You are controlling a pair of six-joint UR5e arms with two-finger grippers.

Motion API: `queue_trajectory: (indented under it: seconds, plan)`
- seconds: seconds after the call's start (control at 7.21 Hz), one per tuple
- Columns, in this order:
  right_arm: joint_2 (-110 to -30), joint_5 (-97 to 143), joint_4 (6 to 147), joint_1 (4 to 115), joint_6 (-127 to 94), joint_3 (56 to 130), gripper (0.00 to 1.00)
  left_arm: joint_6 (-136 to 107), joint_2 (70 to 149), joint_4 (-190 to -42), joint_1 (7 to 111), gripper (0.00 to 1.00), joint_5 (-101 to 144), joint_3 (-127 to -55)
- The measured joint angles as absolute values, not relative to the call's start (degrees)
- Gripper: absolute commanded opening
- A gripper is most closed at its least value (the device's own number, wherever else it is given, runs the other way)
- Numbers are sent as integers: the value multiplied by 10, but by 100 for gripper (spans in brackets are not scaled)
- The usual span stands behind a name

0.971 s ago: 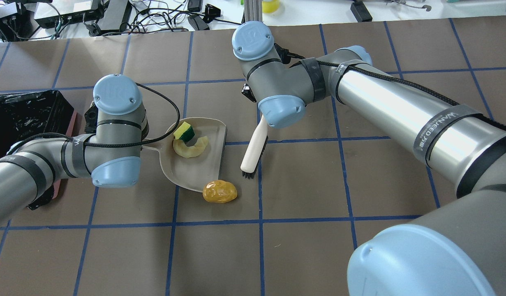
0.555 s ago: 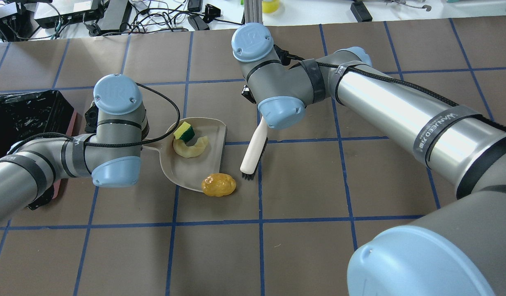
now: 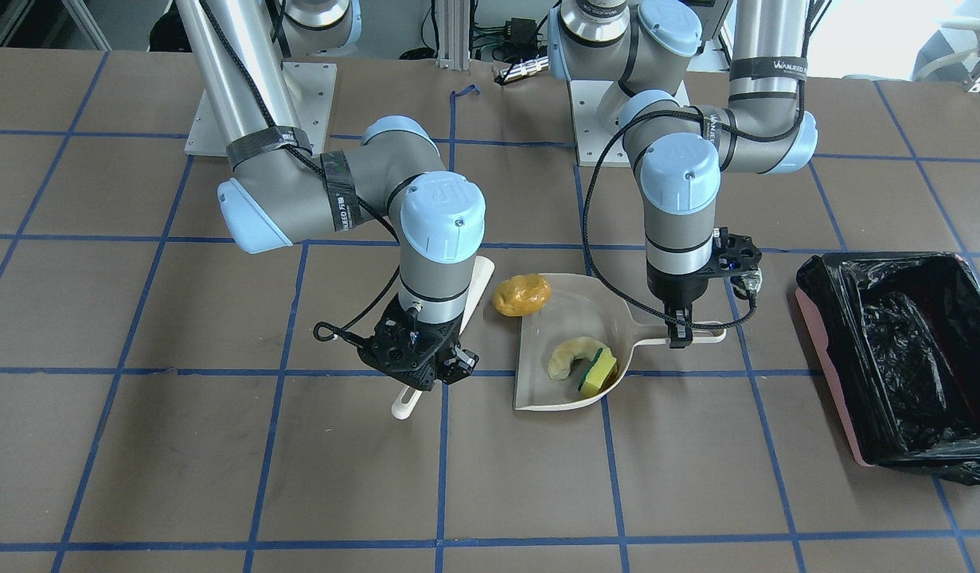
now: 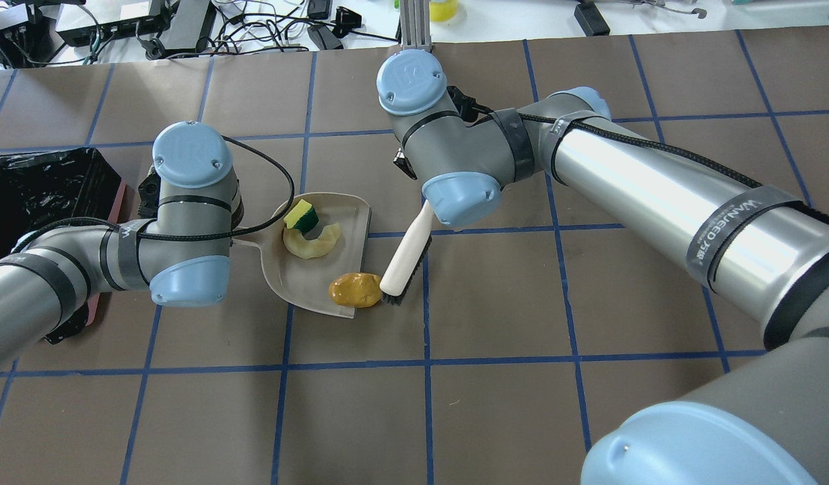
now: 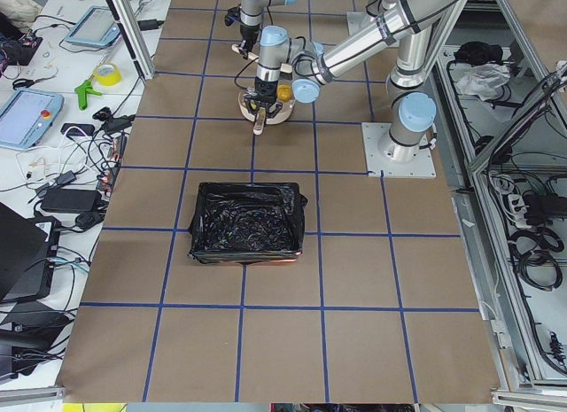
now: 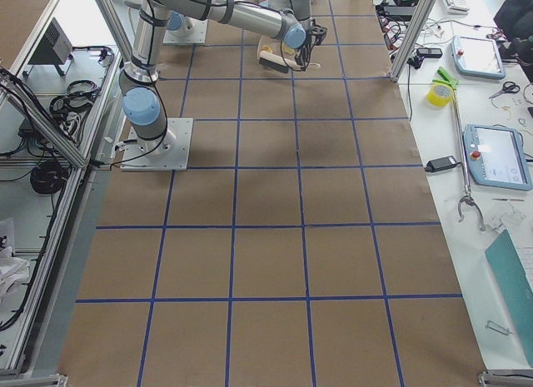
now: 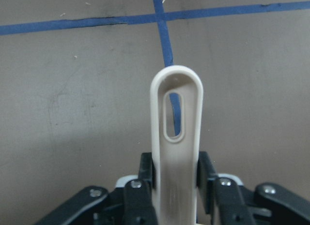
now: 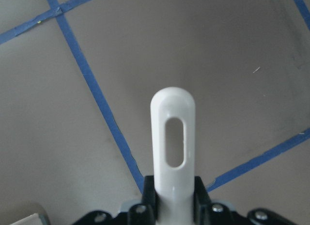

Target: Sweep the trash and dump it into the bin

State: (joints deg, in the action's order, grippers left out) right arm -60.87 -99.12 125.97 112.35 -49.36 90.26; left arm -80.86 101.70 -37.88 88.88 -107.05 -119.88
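Observation:
The beige dustpan (image 4: 300, 277) rests tilted on the table, and my left gripper (image 7: 175, 172) is shut on its handle (image 3: 700, 338). In the pan lie the yellow sponge with a green side (image 4: 302, 215) and the pale curved piece (image 4: 313, 244). The yellow-brown potato-like lump (image 4: 355, 289) sits on the pan's open lip. My right gripper (image 3: 418, 370) is shut on the white brush (image 4: 406, 259), whose dark bristles touch the lump's right side. The bin (image 4: 37, 192), pink with a black bag, stands at the far left beyond my left arm.
Blue tape lines cross the brown table (image 4: 495, 404). Cables and electronics (image 4: 185, 27) lie past the far edge. The bin's pink rim (image 3: 828, 382) stands about half a grid square from the dustpan handle.
The brush swung left toward the dustpan. The potato-like lump moved up and left from the bare table onto the pan's lip. My left arm and the dustpan stayed still.

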Motion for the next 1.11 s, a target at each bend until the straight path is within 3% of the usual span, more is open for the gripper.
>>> queue_trajectory:
  seconds: [1.11]
  plan:
    - [-590, -952, 1301, 1151, -621, 900, 17, -808, 1016, -379, 889, 0, -1070, -1199]
